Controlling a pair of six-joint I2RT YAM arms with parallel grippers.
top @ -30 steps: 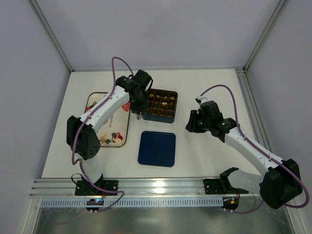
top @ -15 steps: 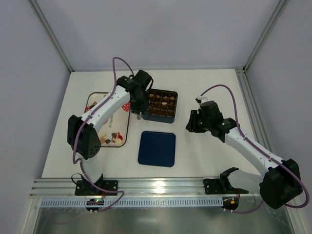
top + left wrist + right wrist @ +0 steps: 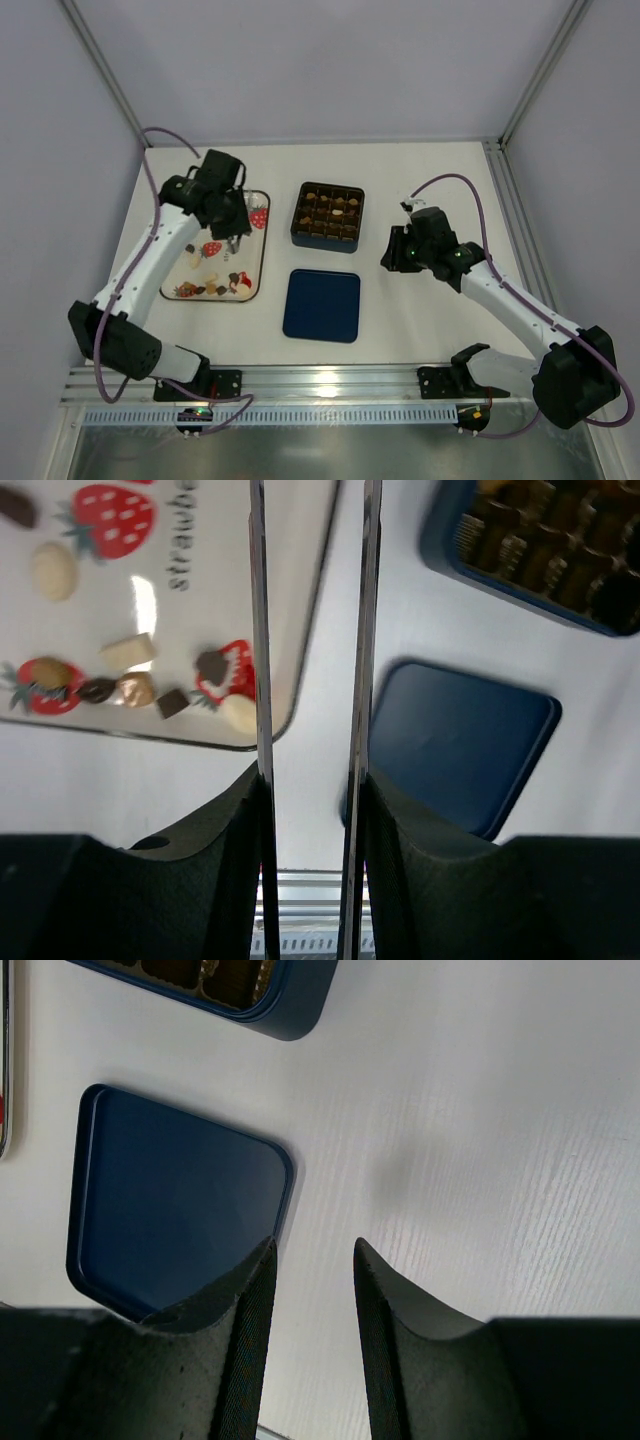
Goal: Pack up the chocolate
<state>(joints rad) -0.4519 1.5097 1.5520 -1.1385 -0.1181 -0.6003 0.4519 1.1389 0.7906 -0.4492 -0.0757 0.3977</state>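
The left gripper (image 3: pixel 236 238), its jaws a narrow, empty gap, hangs over the right half of the strawberry-printed tray (image 3: pixel 258 255), while the loose chocolate (image 3: pixel 135 688) lies clustered along the tray's near edge and more sits in the grid of the box (image 3: pixel 327 245) at the table's far middle. The pieces are tiny, rounded and close together, so such a narrow gap could land on one instead of around it, knock its neighbours, or squirt it across the glossy tray. The right gripper (image 3: pixel 312 1248), jaws moderately parted and empty, hovers right of the box, well clear of the left arm
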